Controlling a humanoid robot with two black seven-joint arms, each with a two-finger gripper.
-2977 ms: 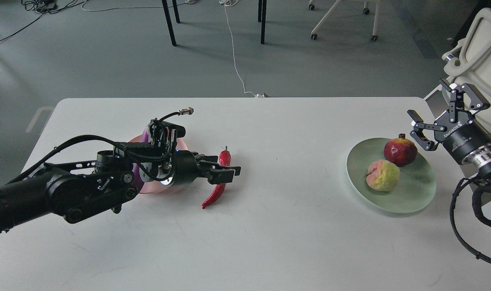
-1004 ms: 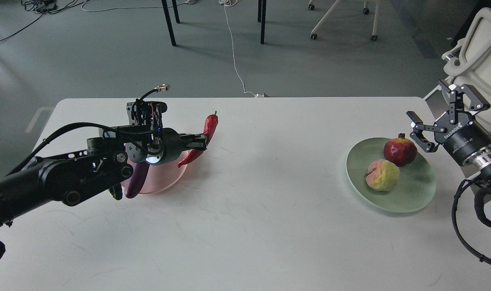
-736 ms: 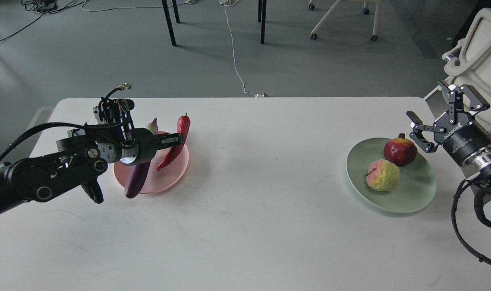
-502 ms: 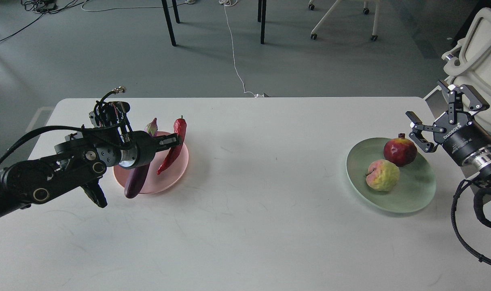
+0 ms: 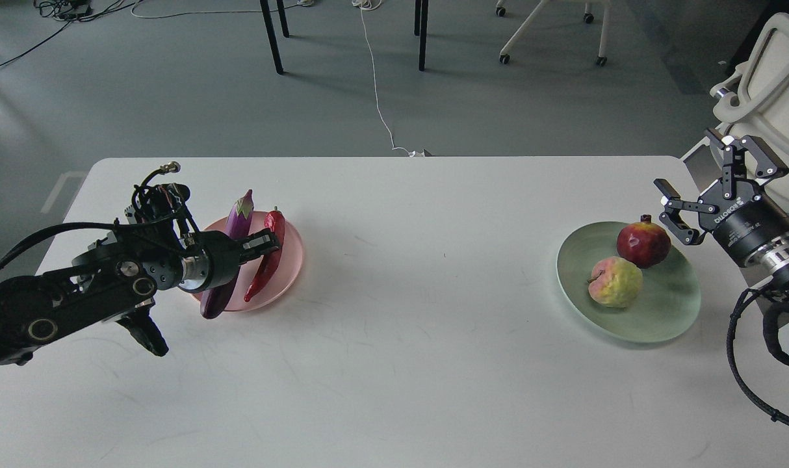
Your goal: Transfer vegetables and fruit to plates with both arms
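My left gripper [image 5: 266, 244] is shut on the red chili pepper [image 5: 269, 259], which lies low over the pink plate [image 5: 292, 270], tip toward me. The purple eggplant [image 5: 238, 215] lies on the same plate beside it, its near end showing beside my wrist. The pale green plate [image 5: 654, 322] at the right holds the dark red pomegranate [image 5: 643, 244] and the yellow-green apple-like fruit [image 5: 615, 281]. My right gripper [image 5: 685, 158] is open and empty, raised just beyond the green plate's far right rim.
The white table [image 5: 420, 364] carries only the two plates. A white chair [image 5: 768, 97] stands off the right edge behind my right arm. Table legs, chair legs and a cable are on the floor beyond the far edge.
My left gripper picked the chili off the table, carried it left and lowered it onto the pink plate beside the eggplant. The right arm has not moved.
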